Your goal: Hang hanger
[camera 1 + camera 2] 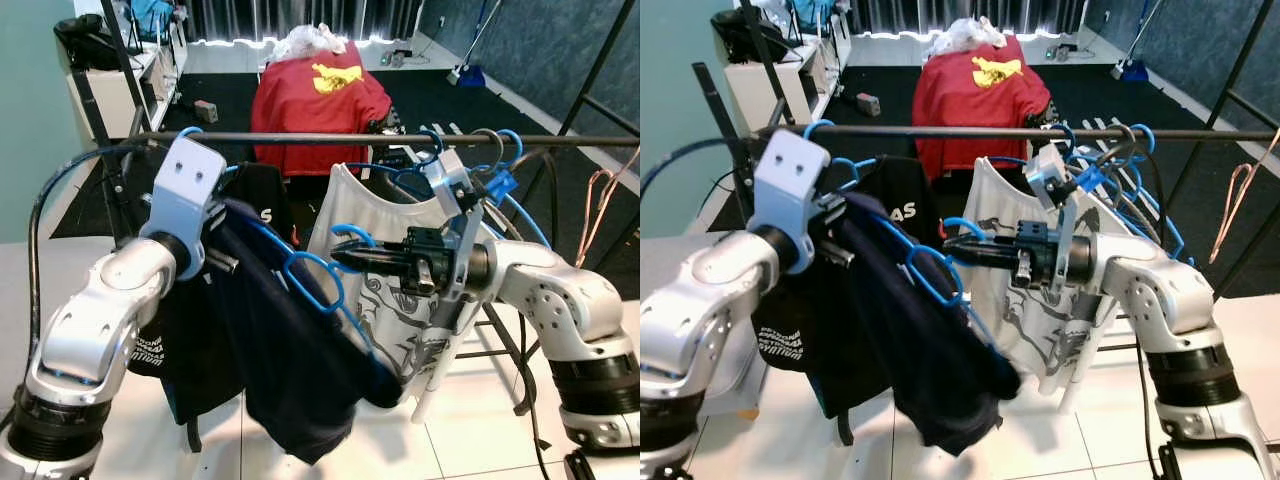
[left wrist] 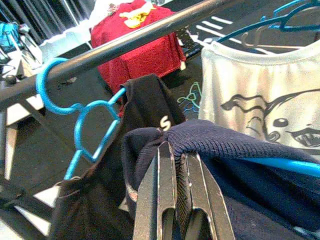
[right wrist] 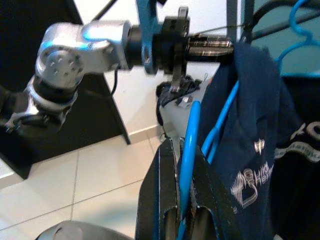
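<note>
Blue plastic hanger [image 1: 315, 280] w/ dark navy shirt [image 1: 290, 350] sits below the black metal rail [image 1: 330, 138], at 6 o'clock. Left pincer [image 2: 177, 197] pinches the shirt shoulder for support; right pincer [image 3: 182, 195] clamps the hanger to steer the hook.

The blue plastic hanger [image 1: 312, 283] looks smooth and kinda glossy, with a soft matt navy cloth garment [image 1: 300, 370] draped on it. The dark metal rail [image 1: 350, 139] has a dull sheen. The white printed cotton tee [image 1: 400, 300] is matt, and the white floor tiles [image 1: 480, 430] are shiny.
</note>
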Controlling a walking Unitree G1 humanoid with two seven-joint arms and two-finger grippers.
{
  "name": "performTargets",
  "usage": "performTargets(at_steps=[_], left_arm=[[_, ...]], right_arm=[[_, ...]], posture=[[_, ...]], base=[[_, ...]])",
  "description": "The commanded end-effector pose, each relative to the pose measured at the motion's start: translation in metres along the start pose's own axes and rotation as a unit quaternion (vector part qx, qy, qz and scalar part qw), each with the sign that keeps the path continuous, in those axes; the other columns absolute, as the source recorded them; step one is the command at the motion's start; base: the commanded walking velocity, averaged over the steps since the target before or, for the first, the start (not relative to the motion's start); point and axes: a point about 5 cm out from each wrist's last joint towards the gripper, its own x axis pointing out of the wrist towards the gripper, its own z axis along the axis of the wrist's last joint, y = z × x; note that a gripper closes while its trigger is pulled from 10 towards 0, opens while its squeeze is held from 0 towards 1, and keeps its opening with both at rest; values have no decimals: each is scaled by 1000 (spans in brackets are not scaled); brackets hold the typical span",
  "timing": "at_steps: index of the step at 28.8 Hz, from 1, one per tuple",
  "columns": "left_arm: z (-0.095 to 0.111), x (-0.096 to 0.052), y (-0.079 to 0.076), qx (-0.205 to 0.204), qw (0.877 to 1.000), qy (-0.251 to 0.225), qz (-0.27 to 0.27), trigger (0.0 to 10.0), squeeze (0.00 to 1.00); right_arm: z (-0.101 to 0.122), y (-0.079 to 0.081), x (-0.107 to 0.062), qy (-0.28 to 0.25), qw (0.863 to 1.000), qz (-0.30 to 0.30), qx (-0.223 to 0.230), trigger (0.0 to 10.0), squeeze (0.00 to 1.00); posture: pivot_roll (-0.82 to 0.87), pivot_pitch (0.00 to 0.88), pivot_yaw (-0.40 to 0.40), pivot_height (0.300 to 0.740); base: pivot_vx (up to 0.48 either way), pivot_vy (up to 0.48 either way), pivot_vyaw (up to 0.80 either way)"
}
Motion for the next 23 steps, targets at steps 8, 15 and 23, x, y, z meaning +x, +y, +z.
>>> performTargets(at_steps=[8, 15, 23], left_arm=[[-6, -2, 25, 41, 997, 16, 60, 0, 0], [-8, 4, 21, 76, 996, 15, 47, 0, 0], [0, 11, 26, 102, 993, -2, 54, 0, 0]], right_arm=[[0, 24, -18, 1, 999, 45, 25, 0, 0], [-2, 47, -25, 33, 993, 99, 51, 0, 0], [-33, 51, -25, 95, 989, 77, 87, 0, 0]], posture=[[-17, 18, -24, 740], [-21, 11, -24, 740], [-22, 6, -20, 740]], base=[[0, 0, 0], [0, 0, 0], [0, 0, 0]])
